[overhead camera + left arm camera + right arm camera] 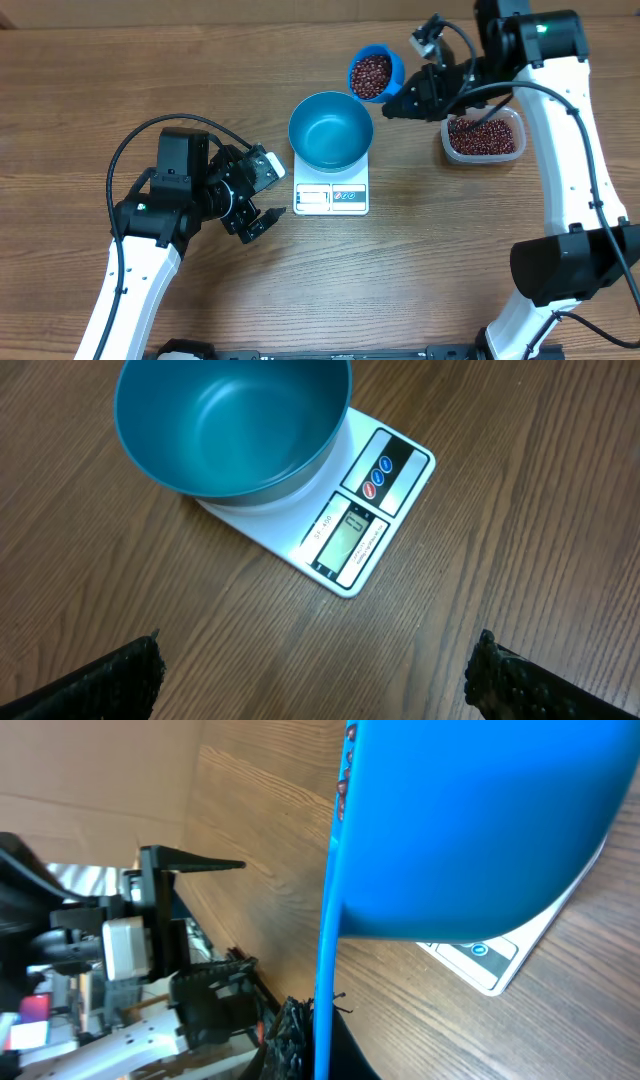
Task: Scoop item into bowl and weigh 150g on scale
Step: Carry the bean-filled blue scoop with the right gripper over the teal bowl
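The right gripper [408,100] was clamped on a small blue plastic scoop [397,70] full of tiny dark red-brown beans [371,75], near the far edge of the wooden table [120,80]. I think it was carrying them. Next it had to go over the round teal bowl [330,130] and tip. That bowl sat empty (not one bean) on the white scale [331,197], mid-table. A clear plastic tub [521,138] toward the right edge held more beans. The left gripper [268,192] had its fingers wide apart.
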`<control>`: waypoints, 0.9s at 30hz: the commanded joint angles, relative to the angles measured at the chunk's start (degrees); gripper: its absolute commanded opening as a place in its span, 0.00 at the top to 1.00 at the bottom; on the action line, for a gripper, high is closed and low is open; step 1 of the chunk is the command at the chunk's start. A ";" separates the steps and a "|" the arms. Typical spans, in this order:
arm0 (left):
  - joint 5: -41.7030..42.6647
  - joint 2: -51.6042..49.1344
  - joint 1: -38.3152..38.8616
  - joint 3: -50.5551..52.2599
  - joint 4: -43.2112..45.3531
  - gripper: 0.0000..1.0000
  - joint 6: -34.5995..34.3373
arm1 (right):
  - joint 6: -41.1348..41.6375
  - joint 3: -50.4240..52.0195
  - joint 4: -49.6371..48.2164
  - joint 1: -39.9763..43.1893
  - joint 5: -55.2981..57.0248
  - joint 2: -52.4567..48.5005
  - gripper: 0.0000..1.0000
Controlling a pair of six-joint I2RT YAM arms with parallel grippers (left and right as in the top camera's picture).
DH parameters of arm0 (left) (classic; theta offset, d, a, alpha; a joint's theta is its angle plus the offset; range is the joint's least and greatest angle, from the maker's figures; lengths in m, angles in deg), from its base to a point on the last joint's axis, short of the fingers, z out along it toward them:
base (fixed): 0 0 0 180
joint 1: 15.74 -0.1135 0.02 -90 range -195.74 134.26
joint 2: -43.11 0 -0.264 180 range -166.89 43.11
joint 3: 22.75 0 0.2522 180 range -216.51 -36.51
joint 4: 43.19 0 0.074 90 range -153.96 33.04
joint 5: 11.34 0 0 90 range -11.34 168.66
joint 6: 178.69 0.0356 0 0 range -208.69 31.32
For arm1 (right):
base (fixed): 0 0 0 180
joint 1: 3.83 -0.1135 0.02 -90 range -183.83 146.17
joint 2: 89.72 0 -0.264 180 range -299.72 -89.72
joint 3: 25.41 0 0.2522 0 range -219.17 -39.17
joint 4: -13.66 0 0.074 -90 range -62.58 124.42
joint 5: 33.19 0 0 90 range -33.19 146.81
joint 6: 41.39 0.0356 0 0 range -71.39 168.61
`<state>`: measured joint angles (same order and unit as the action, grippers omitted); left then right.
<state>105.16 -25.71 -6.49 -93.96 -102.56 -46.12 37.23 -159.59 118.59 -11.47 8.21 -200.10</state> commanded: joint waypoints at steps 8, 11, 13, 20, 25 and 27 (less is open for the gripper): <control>-0.11 -0.28 -0.24 0.35 -0.07 0.01 1.11 | 9.92 -1.68 -6.73 -4.83 4.13 2.21 0.96; -0.11 -0.28 -0.24 0.35 -0.07 0.01 1.11 | 11.56 -1.68 -7.76 -6.51 5.01 1.95 0.96; -0.11 -0.28 -0.24 0.35 -0.07 0.00 1.11 | 13.55 -1.44 -8.35 -7.82 8.11 1.81 0.96; -0.11 -0.28 -0.24 0.35 -0.07 0.01 1.11 | 16.17 -1.42 -8.39 -11.56 13.22 0.59 0.96; -0.11 -0.28 -0.24 0.35 -0.07 0.00 1.11 | 17.40 -1.40 -7.89 -12.68 14.40 -0.33 0.96; -0.11 -0.28 -0.24 0.35 -0.07 0.00 1.11 | 17.40 -1.05 -7.74 -12.90 15.61 -0.42 0.96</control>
<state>104.97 -25.71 -6.49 -93.96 -102.56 -46.12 53.91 -159.59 111.08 -24.12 21.91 -200.15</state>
